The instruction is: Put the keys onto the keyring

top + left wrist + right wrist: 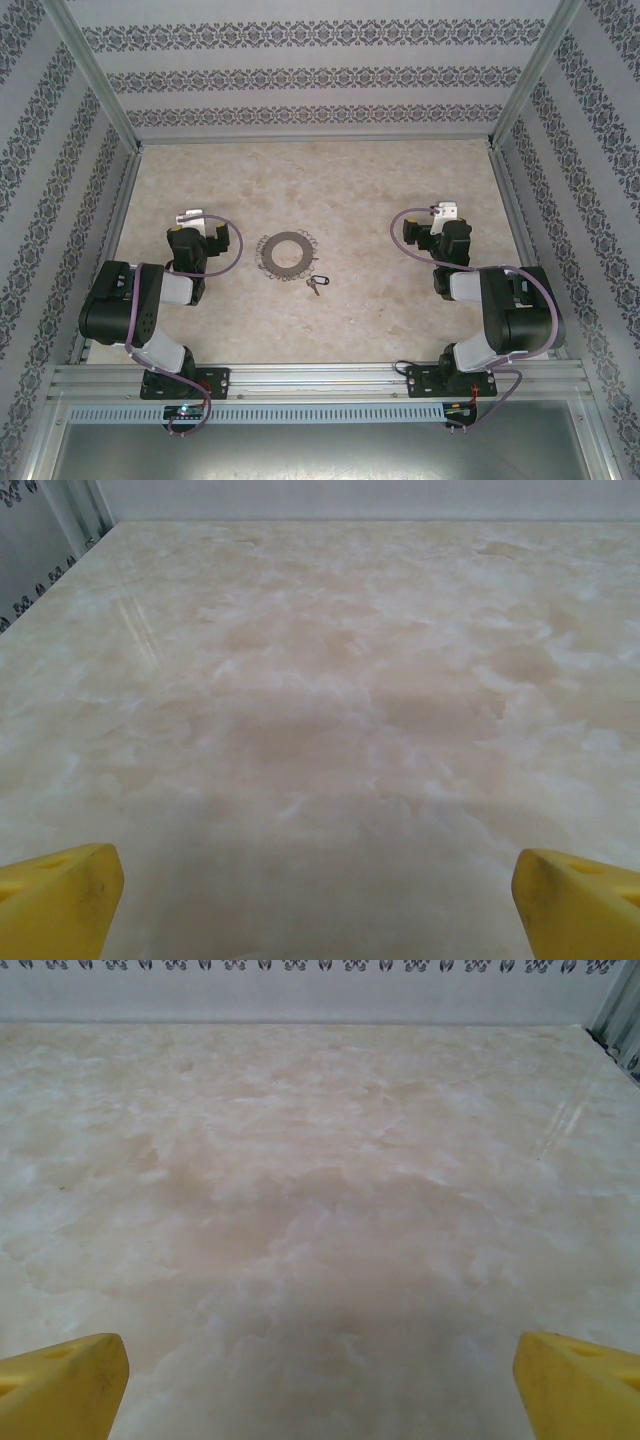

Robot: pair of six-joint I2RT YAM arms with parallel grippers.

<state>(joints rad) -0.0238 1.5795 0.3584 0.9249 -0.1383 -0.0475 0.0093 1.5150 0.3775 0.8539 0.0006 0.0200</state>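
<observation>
A: Keyring [270, 254] flat on the desk [400, 320], grey, wide hole, wire loops fringing its rim.
B: And the tiny dark-headed key [317, 284] lies loose, just beside its near-right rim.

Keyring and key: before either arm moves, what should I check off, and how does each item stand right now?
1. Keyring lies flat on the table: ok.
2. Key lies loose by the ring's near-right rim: ok.
3. Key touching the ring: cannot tell, too small.
4. Left jaws wide apart, nothing between them: ok.
5. Right jaws wide apart, nothing between them: ok.
6. Key threaded on the ring: not ok.
</observation>
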